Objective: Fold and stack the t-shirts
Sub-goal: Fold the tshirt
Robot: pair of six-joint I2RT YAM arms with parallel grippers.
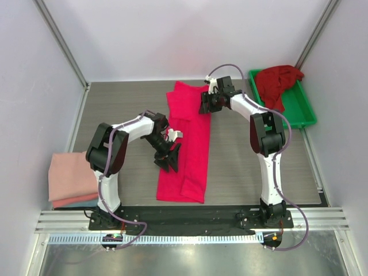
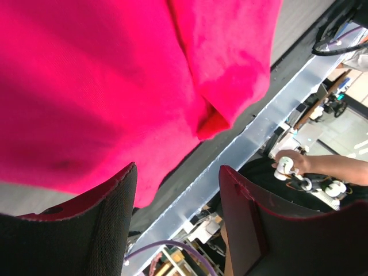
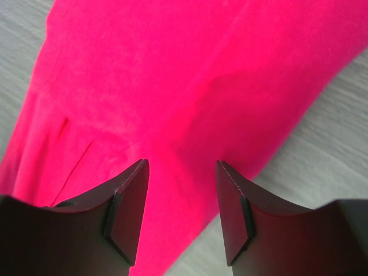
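A bright pinkish-red t-shirt (image 1: 187,144) lies folded lengthwise into a long strip down the middle of the table. My left gripper (image 1: 168,163) hovers at the strip's left edge, near its lower half. In the left wrist view its jaws stand open with nothing between them (image 2: 177,172), and the shirt (image 2: 103,86) fills the upper left of the space beyond. My right gripper (image 1: 204,105) is over the strip's far right part. It hangs open (image 3: 181,167) just above the cloth (image 3: 190,75), holding nothing. A darker crimson t-shirt (image 1: 278,80) lies crumpled in the tray. Pale salmon-pink folded t-shirts (image 1: 70,175) are stacked at the near left.
The green plastic tray (image 1: 305,109) stands at the far right corner of the table. An aluminium rail (image 1: 190,221) with both arm bases runs along the near edge. White walls close in the left, back and right sides.
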